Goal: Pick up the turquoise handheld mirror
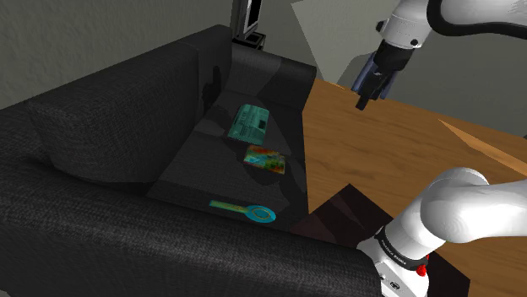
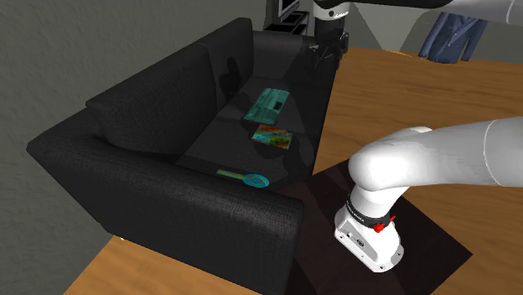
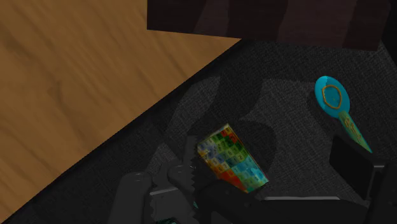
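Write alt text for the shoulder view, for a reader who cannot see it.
A turquoise hand mirror lies on a dark sofa seat, with a colourful card and a teal box beyond it. The black pincer hangs over the wooden floor, apart from the mirror.

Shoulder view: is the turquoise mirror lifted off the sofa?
No, the turquoise mirror lies flat on the dark sofa seat.
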You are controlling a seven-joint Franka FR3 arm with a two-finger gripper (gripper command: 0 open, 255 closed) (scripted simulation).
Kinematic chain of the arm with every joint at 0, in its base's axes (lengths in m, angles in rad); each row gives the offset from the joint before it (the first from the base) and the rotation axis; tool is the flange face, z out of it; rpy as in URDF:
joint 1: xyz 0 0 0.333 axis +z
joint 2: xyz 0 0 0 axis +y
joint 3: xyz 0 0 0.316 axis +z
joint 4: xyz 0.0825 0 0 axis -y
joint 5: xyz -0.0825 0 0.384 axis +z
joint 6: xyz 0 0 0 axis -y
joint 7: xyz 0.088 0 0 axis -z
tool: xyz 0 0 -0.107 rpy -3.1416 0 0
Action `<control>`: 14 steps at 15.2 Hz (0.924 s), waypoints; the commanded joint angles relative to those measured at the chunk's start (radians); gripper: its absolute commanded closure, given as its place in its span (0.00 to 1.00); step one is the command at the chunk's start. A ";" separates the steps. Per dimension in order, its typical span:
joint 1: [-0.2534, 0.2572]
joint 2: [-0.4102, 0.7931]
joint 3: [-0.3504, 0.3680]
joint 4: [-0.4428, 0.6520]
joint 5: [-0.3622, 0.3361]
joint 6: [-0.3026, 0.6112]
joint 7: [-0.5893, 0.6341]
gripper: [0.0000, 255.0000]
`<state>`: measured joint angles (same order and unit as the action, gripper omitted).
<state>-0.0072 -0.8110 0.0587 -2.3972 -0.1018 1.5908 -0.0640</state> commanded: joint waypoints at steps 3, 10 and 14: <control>0.011 0.010 0.017 -0.052 0.014 0.059 0.020 0.00; 0.052 0.092 0.084 -0.199 0.062 0.283 0.092 0.00; 0.073 0.177 0.127 -0.257 0.084 0.423 0.134 0.00</control>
<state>0.0586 -0.6463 0.1750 -2.6301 -0.0248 1.9748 0.0585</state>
